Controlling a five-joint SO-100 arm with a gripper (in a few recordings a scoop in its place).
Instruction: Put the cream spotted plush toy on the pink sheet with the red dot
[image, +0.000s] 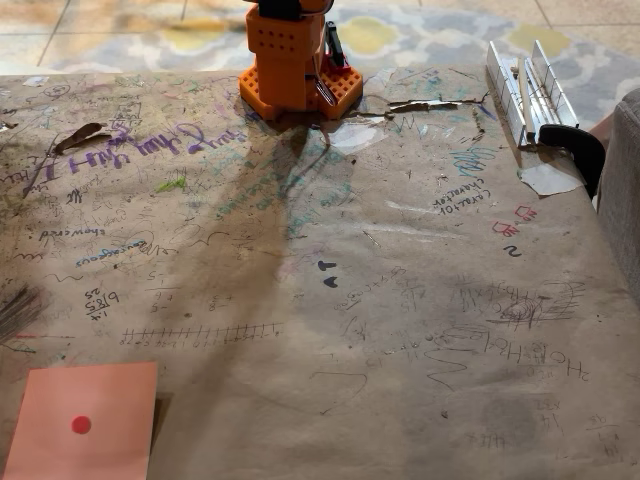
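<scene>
In the fixed view, nearest the camera at lower left, the pink sheet with the red dot (85, 420) lies flat on the scribbled brown paper table cover (400, 330), its lower edge cut off by the frame. Nothing rests on it. At the far edge stands the orange arm base (290, 65), cropped above, so the gripper's state cannot be told. White slats (525, 85) lie far right.

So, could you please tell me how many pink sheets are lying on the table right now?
1. The pink sheet with the red dot lies flat at the table's bottom-left corner in the fixed view, partly cut off by the picture's edge.
</scene>
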